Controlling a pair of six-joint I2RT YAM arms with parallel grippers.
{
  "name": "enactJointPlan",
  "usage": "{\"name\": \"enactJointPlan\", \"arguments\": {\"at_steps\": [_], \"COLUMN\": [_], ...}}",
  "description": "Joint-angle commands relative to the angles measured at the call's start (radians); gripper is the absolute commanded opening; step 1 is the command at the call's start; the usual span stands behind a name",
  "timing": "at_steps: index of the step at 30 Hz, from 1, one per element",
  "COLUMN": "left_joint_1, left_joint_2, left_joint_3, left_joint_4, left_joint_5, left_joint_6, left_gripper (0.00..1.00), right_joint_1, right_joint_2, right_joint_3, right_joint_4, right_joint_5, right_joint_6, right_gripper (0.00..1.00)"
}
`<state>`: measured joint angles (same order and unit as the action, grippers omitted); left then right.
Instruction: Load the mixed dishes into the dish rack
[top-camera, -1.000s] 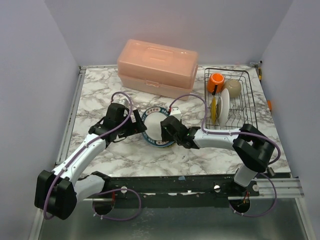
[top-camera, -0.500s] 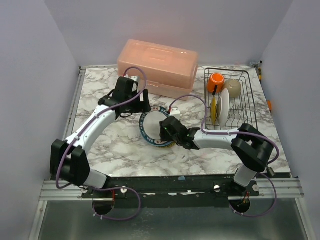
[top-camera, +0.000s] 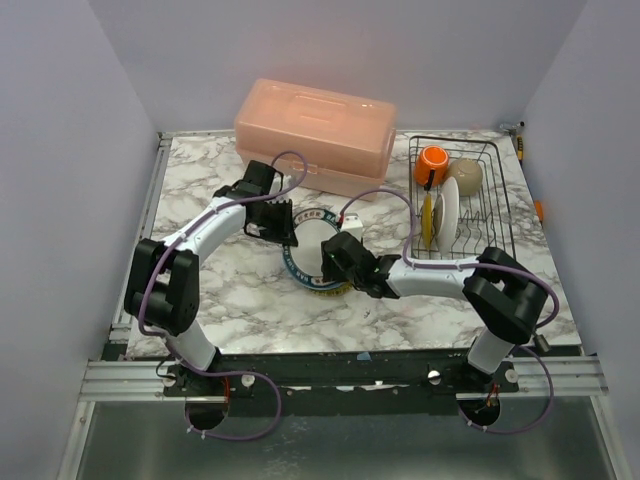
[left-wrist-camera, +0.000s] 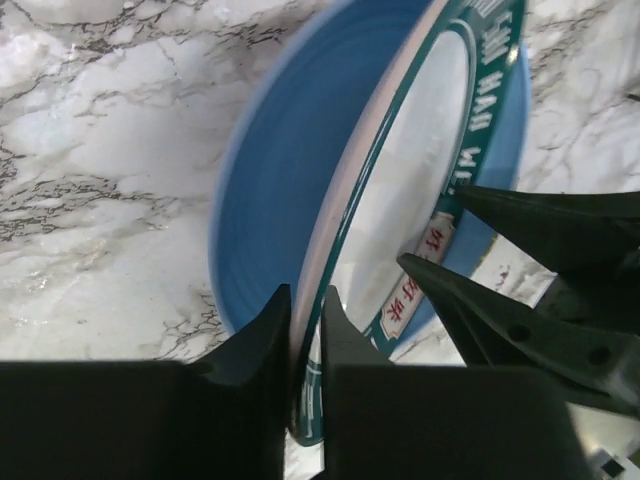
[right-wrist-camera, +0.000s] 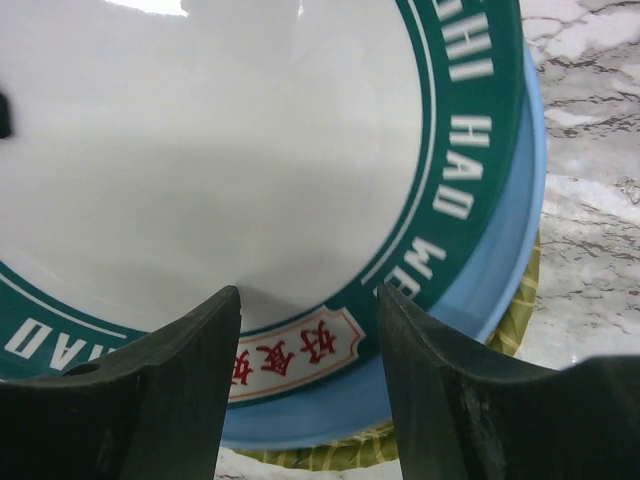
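- The left end effector (left-wrist-camera: 305, 318) is pinched together on the rim of the white plate (left-wrist-camera: 415, 180), the one with the green lettered band. That edge looks tipped up off the blue plate (left-wrist-camera: 285, 190) beneath it.
- The right end effector (right-wrist-camera: 308, 295) sits at the opposite edge of the stack with its fingers apart. It grips nothing, and the plate's lettered band and the blue plate's rim show below the gap.
- The stack is mid-desk (top-camera: 200, 180), near the pink box (top-camera: 315, 135).
- The dish rack (top-camera: 497, 190) is off to the right, well apart. It carries the orange mug (top-camera: 432, 160), the cream bowl (top-camera: 466, 176) and two upright plates.
- Risk one: that's a thin bite on a glossy rim. Lifted fast, the plate could swing or slide out of the pinch and clatter onto the blue one.
- Risk two: both end effectors crowd the same plate. If the left one raises it while the right one holds position, the far rim may strike those open fingers.
- Risk three: the blue plate may drag along with the white one. It could also skate over the yellow-green patterned layer (right-wrist-camera: 518, 312) under it.
- Risk four: a tilted plate arriving at the rack could knock the upright ones or catch on the wire.
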<state>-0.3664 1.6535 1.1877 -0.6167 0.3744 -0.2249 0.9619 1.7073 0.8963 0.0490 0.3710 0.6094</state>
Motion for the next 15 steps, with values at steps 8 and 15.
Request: {"name": "enactJointPlan", "arguments": {"at_steps": [8,15], "left_joint_1": [-0.006,-0.006], "left_joint_2": [-0.124,-0.190], "left_joint_3": [-0.008,-0.017], "left_joint_4": [-0.015,-0.010], "left_joint_5": [-0.055,-0.006], "left_joint_6": [-0.003,-0.034], "left_gripper": [0.00,0.00], "right_joint_1": [0.002,0.002], "right_joint_2": [0.050,-0.018], "right_joint_3": [0.022,0.106], "right_joint_4": [-0.175,-0.304], "right_joint_5": [-0.031,0.015], "right_joint_6": [-0.006,-0.060], "right_gripper": [0.60,0.78]}}
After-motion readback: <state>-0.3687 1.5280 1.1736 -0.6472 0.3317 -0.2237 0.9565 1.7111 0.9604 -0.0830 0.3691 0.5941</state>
